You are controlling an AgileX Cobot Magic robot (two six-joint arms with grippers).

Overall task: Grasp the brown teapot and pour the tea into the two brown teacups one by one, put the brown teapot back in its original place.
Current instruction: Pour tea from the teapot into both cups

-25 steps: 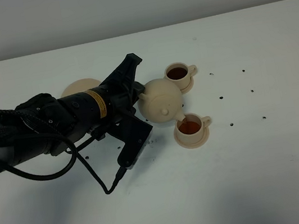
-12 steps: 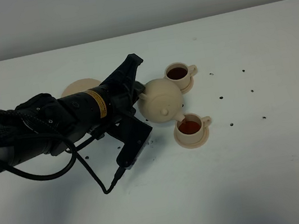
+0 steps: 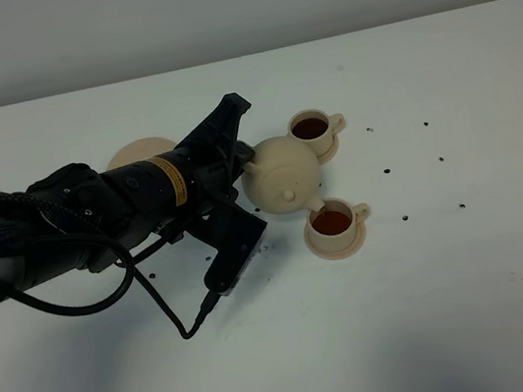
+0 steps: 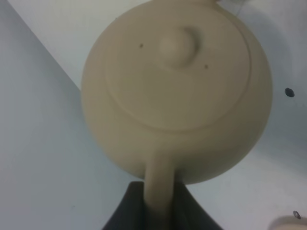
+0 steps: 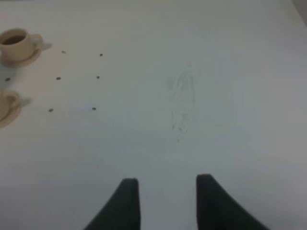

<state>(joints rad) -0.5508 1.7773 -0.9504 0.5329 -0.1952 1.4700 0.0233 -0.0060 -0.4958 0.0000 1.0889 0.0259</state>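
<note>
The brown teapot [image 3: 280, 175] hangs tilted over the table, its spout down at the rim of the near teacup [image 3: 332, 222]. My left gripper [image 3: 243, 165] is shut on the teapot's loop handle. The left wrist view shows the lid and knob of the teapot [image 4: 177, 91] and the handle between the left gripper's [image 4: 158, 201] jaws. Both brown teacups hold dark tea; the far teacup [image 3: 312, 129] stands behind the teapot. The wide round saucer [image 3: 135, 152] lies behind my left arm, partly hidden. My right gripper [image 5: 165, 191] is open above bare table, with the far teacup [image 5: 17, 42] and the near teacup [image 5: 6, 108] far off.
The left arm's black body and its cable [image 3: 177, 319] lie across the table's left half. Small dark marks [image 3: 388, 172] dot the white tabletop to the right of the cups. The wall runs along the back edge.
</note>
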